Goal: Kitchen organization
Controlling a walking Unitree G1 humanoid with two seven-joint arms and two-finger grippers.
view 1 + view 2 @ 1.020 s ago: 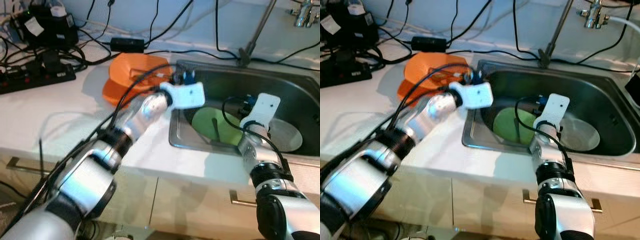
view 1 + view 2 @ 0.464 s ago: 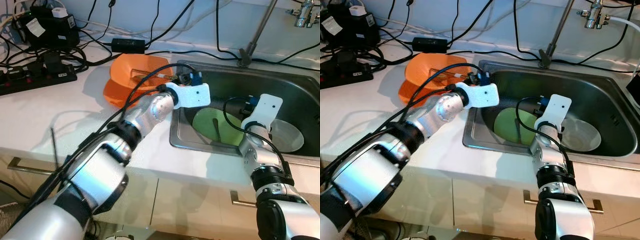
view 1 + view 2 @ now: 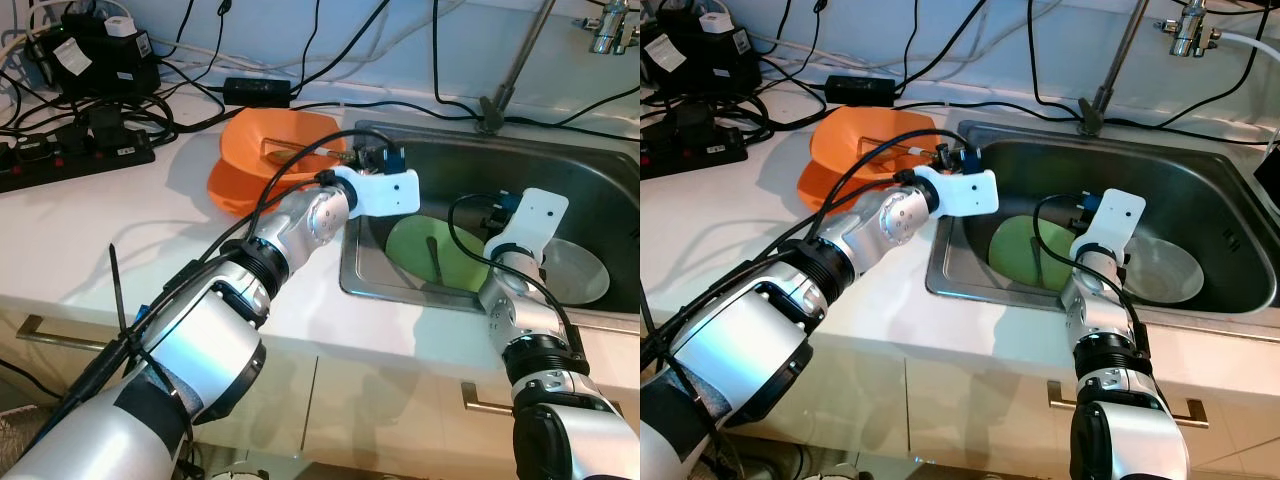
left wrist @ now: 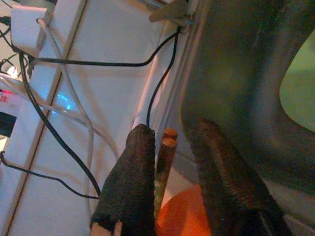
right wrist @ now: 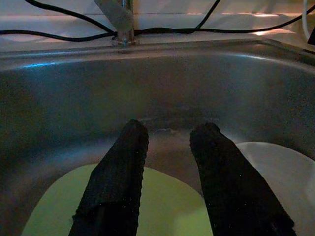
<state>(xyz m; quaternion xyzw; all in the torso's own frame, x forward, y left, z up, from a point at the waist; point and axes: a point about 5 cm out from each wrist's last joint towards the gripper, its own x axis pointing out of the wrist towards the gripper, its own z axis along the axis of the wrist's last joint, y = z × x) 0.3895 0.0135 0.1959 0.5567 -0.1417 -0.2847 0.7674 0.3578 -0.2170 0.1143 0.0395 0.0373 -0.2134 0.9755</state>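
Note:
A stack of orange bowls point(image 3: 262, 165) sits on the white counter just left of the steel sink point(image 3: 400, 290). A pair of wooden chopsticks point(image 4: 166, 147) lies across the top bowl. My left gripper point(image 4: 170, 135) is at the bowl's sink-side rim. It is open, with the chopstick ends between its fingers, close against one finger point(image 4: 135, 172). My right gripper point(image 5: 171, 130) hangs open inside the sink, low over a green plate point(image 3: 455, 258). A dark utensil point(image 3: 433, 255) lies on that plate. A white bowl point(image 3: 578, 272) rests beside it.
A faucet post point(image 3: 510, 70) rises behind the sink. Black cables, a power strip point(image 3: 70, 150) and a black adapter point(image 3: 255, 90) crowd the back of the counter. The near counter in front of the bowls is bare white surface.
My left arm has reached slightly farther along the orange bowl's rim toward the sink's back corner. The right gripper has stayed over the green plate.

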